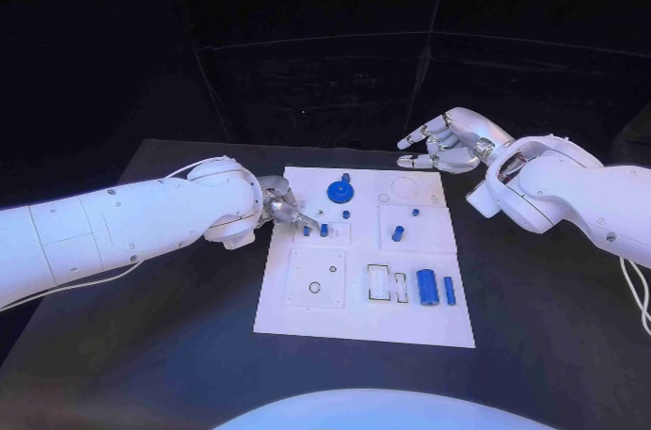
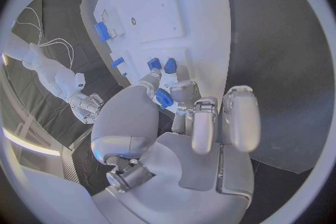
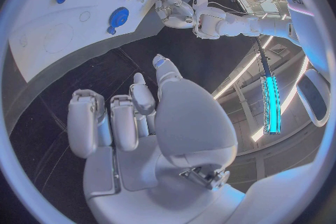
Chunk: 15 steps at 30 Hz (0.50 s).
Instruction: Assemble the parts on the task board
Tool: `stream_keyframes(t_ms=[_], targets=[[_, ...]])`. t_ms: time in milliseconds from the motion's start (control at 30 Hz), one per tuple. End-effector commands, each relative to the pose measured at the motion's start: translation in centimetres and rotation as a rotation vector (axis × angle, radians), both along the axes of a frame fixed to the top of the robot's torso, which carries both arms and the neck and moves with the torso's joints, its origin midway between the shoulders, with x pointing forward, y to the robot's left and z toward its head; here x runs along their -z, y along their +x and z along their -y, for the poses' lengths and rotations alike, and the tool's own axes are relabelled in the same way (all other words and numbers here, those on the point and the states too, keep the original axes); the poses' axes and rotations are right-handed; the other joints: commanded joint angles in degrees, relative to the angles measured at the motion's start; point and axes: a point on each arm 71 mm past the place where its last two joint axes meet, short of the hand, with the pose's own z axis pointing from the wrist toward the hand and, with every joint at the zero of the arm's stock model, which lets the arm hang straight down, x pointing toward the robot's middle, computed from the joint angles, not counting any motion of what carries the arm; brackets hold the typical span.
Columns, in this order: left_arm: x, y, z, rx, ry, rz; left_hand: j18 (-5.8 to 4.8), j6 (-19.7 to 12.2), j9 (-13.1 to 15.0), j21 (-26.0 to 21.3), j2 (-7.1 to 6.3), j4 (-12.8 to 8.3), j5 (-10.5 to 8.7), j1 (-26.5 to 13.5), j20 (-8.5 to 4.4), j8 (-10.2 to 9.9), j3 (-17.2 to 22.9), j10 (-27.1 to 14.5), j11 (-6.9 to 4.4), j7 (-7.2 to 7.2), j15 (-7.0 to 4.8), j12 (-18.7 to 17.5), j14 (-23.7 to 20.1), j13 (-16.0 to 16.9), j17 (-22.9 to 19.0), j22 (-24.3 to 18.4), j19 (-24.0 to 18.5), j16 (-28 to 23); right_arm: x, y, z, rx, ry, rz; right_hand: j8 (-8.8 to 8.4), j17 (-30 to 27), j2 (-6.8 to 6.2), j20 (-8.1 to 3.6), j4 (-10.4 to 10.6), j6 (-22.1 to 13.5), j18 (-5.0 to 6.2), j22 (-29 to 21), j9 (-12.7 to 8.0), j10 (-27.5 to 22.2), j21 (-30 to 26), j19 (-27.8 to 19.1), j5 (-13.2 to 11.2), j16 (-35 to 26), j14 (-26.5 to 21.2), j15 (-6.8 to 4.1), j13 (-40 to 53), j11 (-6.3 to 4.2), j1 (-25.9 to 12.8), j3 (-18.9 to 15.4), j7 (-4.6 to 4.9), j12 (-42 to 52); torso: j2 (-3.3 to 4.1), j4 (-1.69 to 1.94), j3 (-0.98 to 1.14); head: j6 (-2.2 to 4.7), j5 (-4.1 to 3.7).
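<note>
Holding nothing, the left hand (image 1: 285,207) sits at the task board (image 1: 359,322) — right hand (image 1: 445,140) hovers, fingers loosely apart.

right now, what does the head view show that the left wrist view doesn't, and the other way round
Head view alone: the left forearm. Left wrist view alone: a bright strip light at the left edge. Both: the board, the blue gear at its far end, the two blue pegs standing beside the left hand, and the right hand, holding nothing, beyond the board's far edge.
</note>
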Motion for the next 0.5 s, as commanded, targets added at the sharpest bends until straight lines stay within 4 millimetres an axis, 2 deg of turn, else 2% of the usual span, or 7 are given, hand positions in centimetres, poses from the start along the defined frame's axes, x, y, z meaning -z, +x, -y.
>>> stream_keyframes(t_ms=[33,100,133,233,300,400,500], targets=[[-0.8,0.3,-0.1,-0.038,-0.111,0.064,0.51,-1.49,-0.07,-2.49,0.66,0.90,0.11,-0.04,-0.03,-0.21,-1.56,-2.26,0.46,0.30,-0.17,-3.15,6.06,-3.43,15.09,-1.99,-1.15,0.18,-0.2,0.0,-0.1,-0.005,0.001,0.007,0.31,3.18,0.35,-0.23,0.09,0.27,0.38,0.82,0.09,-0.15,-0.38,-0.29,0.34,-0.30,3.46,-0.34,-0.05,-0.31,-0.36,-0.32,0.05,-0.20,0.02,-0.01,-0.01,0.06,-0.04],[-1.1,0.4,-0.2,-0.048,-0.172,0.078,2.03,-3.60,-0.51,-9.04,1.58,1.52,0.16,1.25,0.63,-1.00,-2.71,-7.65,1.16,1.47,0.55,-11.29,4.58,-12.33,10.18,-9.47,-4.90,-3.02,-0.2,0.0,0.0,-0.005,0.001,0.007,0.31,3.18,0.35,-0.23,0.09,0.27,0.38,0.82,0.09,-0.15,-0.38,-0.29,0.34,-0.30,3.46,-0.34,-0.05,-0.31,-0.36,-0.32,0.05,-0.20,0.02,-0.01,-0.02,0.07,-0.08],[-1.2,0.4,-0.2,-0.048,-0.202,0.082,3.65,-6.16,-1.25,-15.98,2.20,1.24,0.71,2.99,0.99,-2.34,-2.83,-10.39,2.29,2.26,1.24,-13.72,2.59,-14.11,4.49,-17.16,-8.84,-7.19,-0.2,0.0,0.0,-0.004,0.001,0.007,0.31,3.18,0.35,-0.23,0.09,0.27,0.38,0.82,0.09,-0.15,-0.38,-0.29,0.34,-0.30,3.46,-0.34,-0.05,-0.31,-0.36,-0.32,0.05,-0.20,0.00,-0.03,0.02,0.05,-0.08],[-1.6,0.5,0.1,-0.018,-0.286,0.097,6.29,-9.31,-2.79,-30.88,2.84,0.37,0.71,6.68,2.55,-4.01,-3.53,-14.17,4.03,4.34,2.84,-16.80,-1.91,-16.40,-6.78,-32.20,-16.44,-17.16,-0.1,0.0,0.0,-0.003,0.001,0.007,0.31,3.18,0.35,-0.23,0.09,0.27,0.38,0.82,0.09,-0.15,-0.38,-0.29,0.34,-0.30,3.46,-0.34,-0.05,-0.31,-0.36,-0.32,0.05,-0.20,0.03,-0.03,0.02,0.15,-0.20],[-2.0,0.6,0.6,0.018,-0.349,0.122,6.56,-11.84,-4.19,-35.66,3.11,-0.81,0.71,9.84,3.63,-5.54,-3.56,-17.67,5.55,5.84,4.11,-19.35,-6.86,-18.23,-17.14,-35.87,-18.59,-27.07,-0.1,0.0,0.0,-0.003,0.001,0.007,0.31,3.18,0.35,-0.23,0.09,0.27,0.38,0.82,0.09,-0.15,-0.38,-0.29,0.34,-0.30,3.46,-0.34,-0.05,-0.31,-0.36,-0.32,0.05,-0.20,0.04,-0.02,0.02,0.15,-0.23],[-2.6,0.8,1.4,0.077,-0.421,0.183,6.51,-13.59,-5.90,-39.69,3.48,-3.19,0.68,14.89,4.93,-6.97,-2.58,-21.92,7.00,7.26,5.46,-22.82,-13.11,-20.94,-28.27,-38.46,-20.30,-38.41,-0.1,0.1,0.0,-0.002,0.001,0.007,0.31,3.18,0.35,-0.23,0.09,0.27,0.38,0.82,0.09,-0.15,-0.38,-0.29,0.34,-0.30,3.46,-0.34,-0.05,-0.31,-0.36,-0.32,0.05,-0.20,0.02,0.04,0.06,0.22,-0.26],[-3.3,1.1,2.5,0.159,-0.450,0.277,6.78,-14.06,-8.36,-42.88,3.69,-5.50,0.64,19.51,5.97,-8.70,-0.89,-24.25,7.93,8.09,6.31,-25.83,-15.36,-24.17,-32.43,-40.77,-20.65,-42.76,-0.1,0.1,0.0,-0.003,0.000,0.007,0.31,3.18,0.35,-0.23,0.09,0.27,0.38,0.82,0.09,-0.15,-0.38,-0.29,0.34,-0.30,3.46,-0.34,-0.05,-0.31,-0.36,-0.32,0.05,-0.20,0.04,-0.04,0.04,0.35,-0.35]])
